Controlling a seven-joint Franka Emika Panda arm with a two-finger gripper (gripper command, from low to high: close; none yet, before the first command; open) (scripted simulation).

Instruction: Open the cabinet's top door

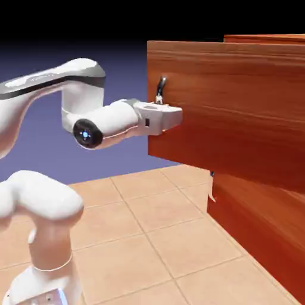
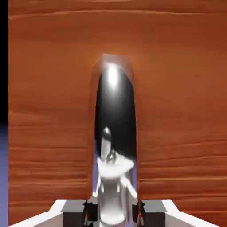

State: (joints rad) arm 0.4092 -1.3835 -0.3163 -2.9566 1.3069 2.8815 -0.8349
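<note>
- The top door [image 1: 238, 113] fills the right half of the exterior view, standing proud of the lower front [image 1: 262, 226], so it looks partly out of the cabinet [image 1: 265, 39] already.
- It's a wide wooden slab: I'd judge it stiff and fairly heavy, nothing fragile, and it should move only along its own track or hinge, so the pull wants to be straight and steady.
- The one sensible place to take it is the handle [image 1: 160, 89], a small curved silver piece near the door's 9 o'clock edge.
- Polished metal like that looks slippery; a firm pinch around the bar beats a fingertip hold.
- And the hand [image 1: 170, 116] is right there, pressed up against the panel just below the handle's top in the exterior view.
- From the hand view, the handle [image 2: 114, 133] runs from 12 to 6 o'clock, straight down between the fingers [image 2: 74, 212].
- The fingers sit narrow, close against both sides of the bar; it reads as pinching the handle, with barely a gap showing.
- Below, the tiled surface [image 1: 149, 238] lies bare.
</note>
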